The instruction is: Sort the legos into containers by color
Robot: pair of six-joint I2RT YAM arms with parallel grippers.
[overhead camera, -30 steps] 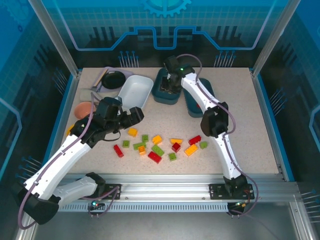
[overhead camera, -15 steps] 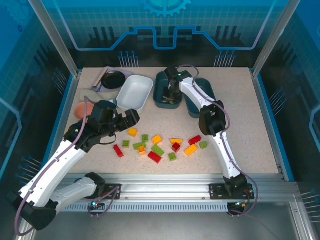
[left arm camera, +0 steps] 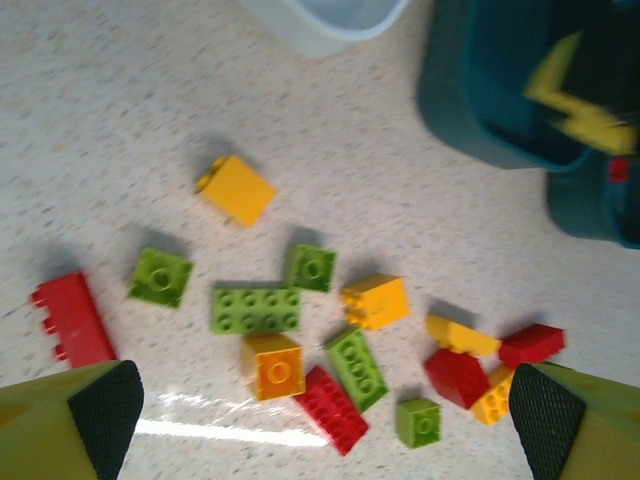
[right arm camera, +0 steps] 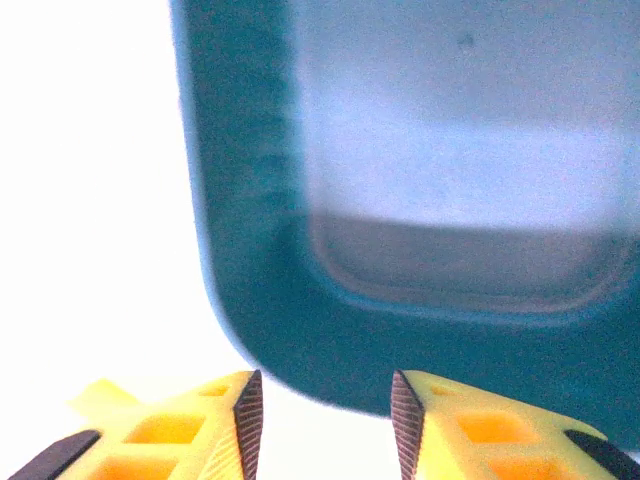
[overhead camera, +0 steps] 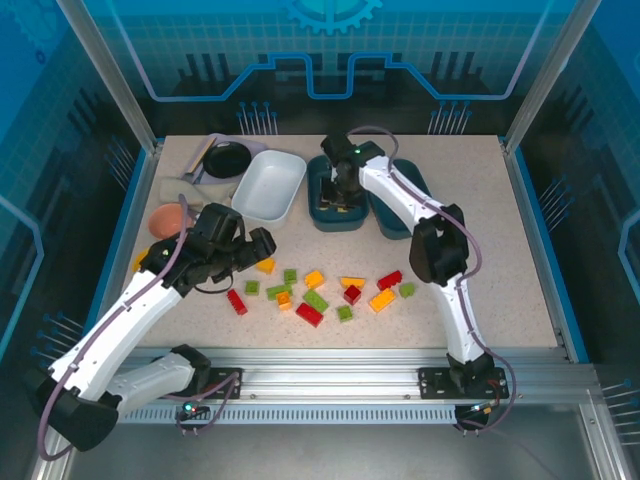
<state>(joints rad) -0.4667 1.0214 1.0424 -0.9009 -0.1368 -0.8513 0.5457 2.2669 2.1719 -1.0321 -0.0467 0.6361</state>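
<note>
Top view. I log the left gripper (overhead camera: 262,243) with jaws apart, well above the table (overhead camera: 500,250). The legos (overhead camera: 320,292) lie scattered just ahead of its tips. The right gripper (overhead camera: 338,195) hangs over the first teal tub (overhead camera: 330,222), and I cannot tell its jaws here. The white tub (overhead camera: 268,185) and the second teal tub (overhead camera: 384,218) flank that gripper.

Left wrist. The left gripper (left arm camera: 325,392) has its pads (left arm camera: 105,400) spread wide, holding nothing. Red, green and yellow legos (left arm camera: 255,308) lie between and ahead of them. The white tub (left arm camera: 325,15) is far ahead.

Right wrist. The right gripper (right arm camera: 322,418) has its jaws parted and empty. A corner of the first teal tub (right arm camera: 260,250) sits directly ahead of the gap.
</note>
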